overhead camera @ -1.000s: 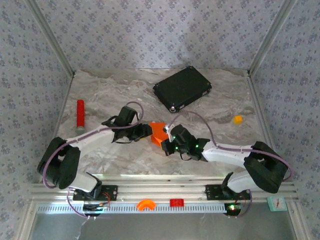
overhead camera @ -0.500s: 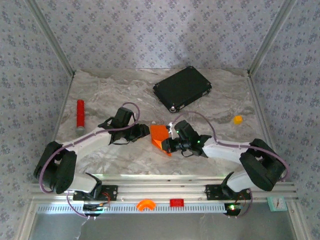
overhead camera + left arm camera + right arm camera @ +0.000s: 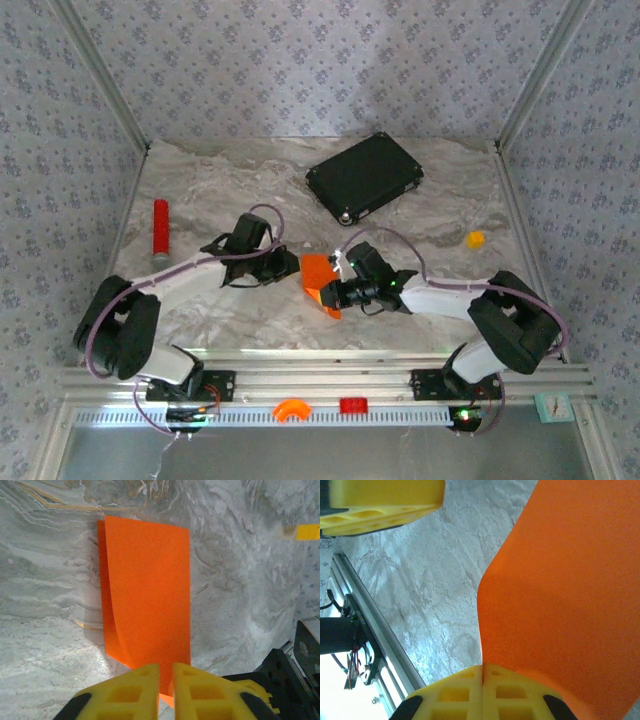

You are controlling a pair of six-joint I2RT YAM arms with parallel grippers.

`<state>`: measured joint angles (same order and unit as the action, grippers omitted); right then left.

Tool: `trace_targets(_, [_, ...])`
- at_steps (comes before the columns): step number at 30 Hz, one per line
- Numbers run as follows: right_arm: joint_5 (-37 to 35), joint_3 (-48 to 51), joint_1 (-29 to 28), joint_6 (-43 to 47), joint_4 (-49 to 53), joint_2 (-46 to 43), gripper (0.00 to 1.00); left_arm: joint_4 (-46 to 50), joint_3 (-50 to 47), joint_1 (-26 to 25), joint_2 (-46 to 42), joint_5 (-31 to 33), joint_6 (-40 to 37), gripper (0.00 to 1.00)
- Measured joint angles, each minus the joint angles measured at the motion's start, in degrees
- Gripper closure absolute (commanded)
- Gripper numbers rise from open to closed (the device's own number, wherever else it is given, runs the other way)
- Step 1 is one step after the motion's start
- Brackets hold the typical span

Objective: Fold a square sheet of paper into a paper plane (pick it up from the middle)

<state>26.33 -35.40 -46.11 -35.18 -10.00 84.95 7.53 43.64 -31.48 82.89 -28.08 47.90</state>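
The square sheet of paper (image 3: 320,272), bright orange and folded over into a narrow strip, hangs just above the marble table between both grippers. My left gripper (image 3: 297,266) comes at it from the left. In the left wrist view the sheet (image 3: 147,590) runs down into the thin slit of my left gripper (image 3: 166,667), which is closing on its near edge. My right gripper (image 3: 334,289) holds the sheet's opposite side. In the right wrist view my right gripper (image 3: 482,668) is shut tight on the curved sheet (image 3: 570,590) where it enters the seam.
A black flat case (image 3: 364,177) lies at the back centre-right. A red cylinder (image 3: 160,227) lies at the left, and a small orange-yellow lump (image 3: 476,239) at the right. The aluminium rail (image 3: 400,380) runs along the near edge. A left finger (image 3: 380,500) shows at the right wrist view's top left.
The left gripper's jaws are closing onto the sheet's edge. The right gripper has turned and come down slightly with the sheet, which still hangs between the two.
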Motion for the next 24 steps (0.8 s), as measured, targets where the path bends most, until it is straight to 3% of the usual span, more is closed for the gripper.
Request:
trace_targets(13, [0.79, -0.02, -2.23, -4.13, -6.21, 3.52, 1.0, 1.44, 11.82, 0.0, 15.3, -4.55, -5.53, 0.98])
trace_targets(24, [2.21, -0.02, -1.75, -5.79, -7.89, 4.81, 1.0, 4.57, 14.84, -0.57, 24.65, -4.94, -10.36, 0.99])
